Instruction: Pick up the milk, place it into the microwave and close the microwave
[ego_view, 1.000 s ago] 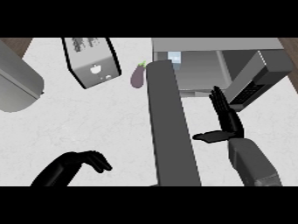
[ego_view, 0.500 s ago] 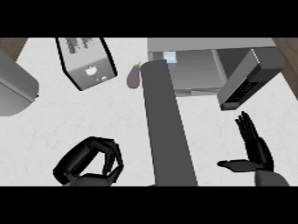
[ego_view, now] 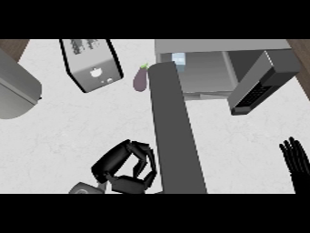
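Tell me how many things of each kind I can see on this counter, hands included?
Microwave, door open: 1
Milk carton inside the microwave: 1
Eggplant: 1
Toaster: 1
Large grey cylindrical thing at the left edge: 1
Robot hands: 2, the left hand curled, the right hand straight-fingered
Total: 7

counter [ego_view: 83, 123]: white, faint grey marbling
eggplant [ego_view: 141, 78]: purple, green stem
microwave [ego_view: 204, 68]: grey, with a dark door panel [ego_view: 254, 93]
toaster [ego_view: 90, 63]: silver, black side edges
my left hand [ego_view: 127, 166]: black
my right hand [ego_view: 303, 168]: black
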Motion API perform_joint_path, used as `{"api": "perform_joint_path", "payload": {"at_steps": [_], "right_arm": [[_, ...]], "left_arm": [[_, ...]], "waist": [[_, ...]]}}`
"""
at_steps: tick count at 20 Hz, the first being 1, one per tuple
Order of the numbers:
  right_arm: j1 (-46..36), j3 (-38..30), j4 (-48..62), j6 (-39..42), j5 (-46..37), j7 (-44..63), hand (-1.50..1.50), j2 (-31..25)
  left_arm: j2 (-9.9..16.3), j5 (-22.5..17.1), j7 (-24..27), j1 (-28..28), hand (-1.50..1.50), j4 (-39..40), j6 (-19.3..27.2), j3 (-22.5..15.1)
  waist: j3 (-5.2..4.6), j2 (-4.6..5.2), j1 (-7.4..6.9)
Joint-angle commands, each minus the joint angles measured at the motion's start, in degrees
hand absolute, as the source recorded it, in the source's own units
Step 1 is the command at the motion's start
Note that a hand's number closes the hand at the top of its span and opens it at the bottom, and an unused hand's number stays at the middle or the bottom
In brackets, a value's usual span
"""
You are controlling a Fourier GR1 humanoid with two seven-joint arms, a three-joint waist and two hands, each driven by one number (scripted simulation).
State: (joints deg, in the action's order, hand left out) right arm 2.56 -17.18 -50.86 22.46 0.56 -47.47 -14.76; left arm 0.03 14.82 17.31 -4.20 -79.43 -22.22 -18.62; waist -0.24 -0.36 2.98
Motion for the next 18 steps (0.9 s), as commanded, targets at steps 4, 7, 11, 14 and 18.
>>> {"api": "perform_joint_path", "payload": {"at_steps": [4,7,11,14,18], "right_arm": [[9.7,1.0,-18.5,9.9,7.9,1.3,-1.50,-1.6],[12.7,3.1,-22.0,13.8,11.2,2.1,-1.50,-1.4],[14.7,5.8,-29.9,14.3,14.3,6.7,-1.50,-1.7],[13.3,7.0,-34.8,15.2,17.1,10.5,-1.50,-3.8],[14.6,7.7,-38.9,16.1,20.8,13.3,-1.50,-5.2]], "left_arm": [[0.0,-3.8,3.2,-7.2,1.50,9.7,9.4,-11.2],[0.0,-6.2,0.5,-7.0,1.50,12.2,13.1,-18.9],[0.0,-13.7,-2.3,-11.3,1.50,13.8,22.0,-26.6],[0.0,-16.1,-2.6,-13.4,1.50,15.2,27.5,-31.8],[0.0,-21.1,-5.1,-18.2,1.50,14.7,35.6,-36.7]], "waist": [[0.02,0.28,0.06],[0.03,0.32,0.93],[-0.01,0.50,1.61],[-0.10,0.69,2.90],[-0.04,0.80,4.22]]}}
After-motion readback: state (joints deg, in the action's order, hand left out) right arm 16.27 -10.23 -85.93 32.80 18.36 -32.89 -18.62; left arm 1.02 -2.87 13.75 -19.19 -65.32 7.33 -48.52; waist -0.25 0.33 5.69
